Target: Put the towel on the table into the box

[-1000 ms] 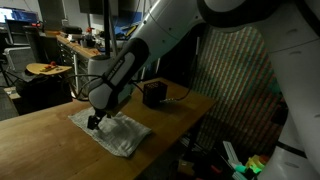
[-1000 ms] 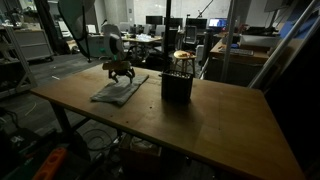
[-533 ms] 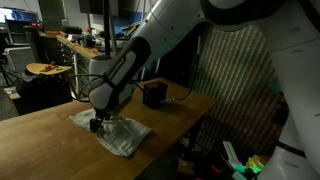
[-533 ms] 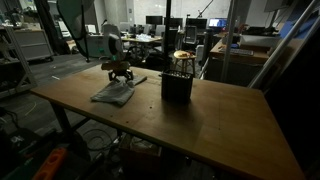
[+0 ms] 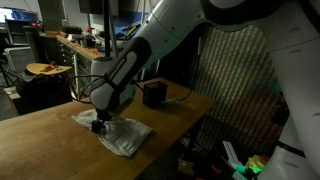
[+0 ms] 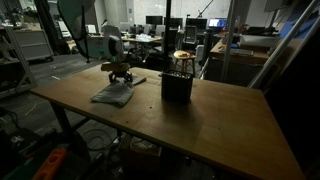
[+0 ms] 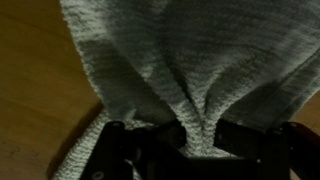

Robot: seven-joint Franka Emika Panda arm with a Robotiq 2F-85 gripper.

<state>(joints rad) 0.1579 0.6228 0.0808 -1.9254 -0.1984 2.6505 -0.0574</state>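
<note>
The grey-white towel [image 5: 118, 133] lies on the light wood table [image 5: 40, 140], towards one edge. My gripper [image 5: 97, 125] presses down onto it near one end. Seen from the wrist, the towel [image 7: 170, 60] is gathered into a fold that runs down between the two dark fingers [image 7: 245, 140], which pinch it; my gripper [image 7: 197, 138] is shut on that fold. The towel [image 6: 115, 92] bunches up under the gripper [image 6: 120, 76] in an exterior view too. The black box [image 6: 177, 87] stands upright on the table beside the towel, and shows again as the box [image 5: 153, 95] behind the arm.
A cable runs from the box [image 5: 180, 95] across the table's far part. Behind the table stands a cluttered workbench [image 5: 70, 42] with a round orange-brown object [image 5: 42, 69]. Desks with monitors [image 6: 170, 22] fill the background. Bare tabletop [image 6: 200, 125] lies on the box's other side.
The fingers have closed on the towel, drawing the cloth up into a bunched fold between them. The arm has stayed in place.
</note>
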